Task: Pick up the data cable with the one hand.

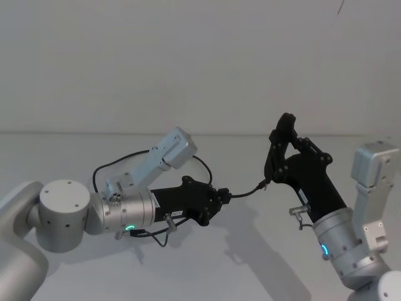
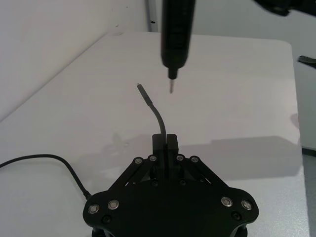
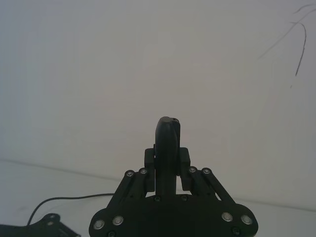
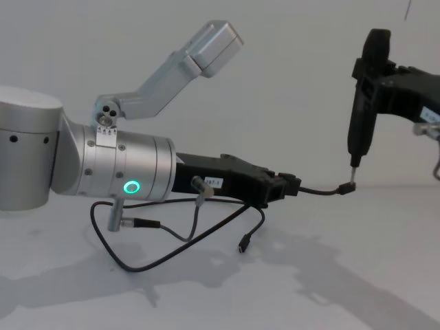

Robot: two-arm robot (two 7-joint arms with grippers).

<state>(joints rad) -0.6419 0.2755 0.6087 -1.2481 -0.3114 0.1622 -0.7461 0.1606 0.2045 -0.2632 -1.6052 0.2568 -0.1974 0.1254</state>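
so the left gripper (image 4: pixel 292 185) has its jaws clamped narrow on the data cable (image 4: pixel 320 190), gripping it close to one end, up off the white table (image 4: pixel 330 275). That short free end sticks out toward the right gripper (image 1: pixel 283 143), which is pinched on a slim black tool (image 4: pixel 363 103) held upright. The plug (image 4: pixel 347 187) sits just under the tool's metal tip (image 4: pixel 355 165). Rest of the cable droops in a loop below the left arm, other plug (image 4: pixel 243 245) dangling
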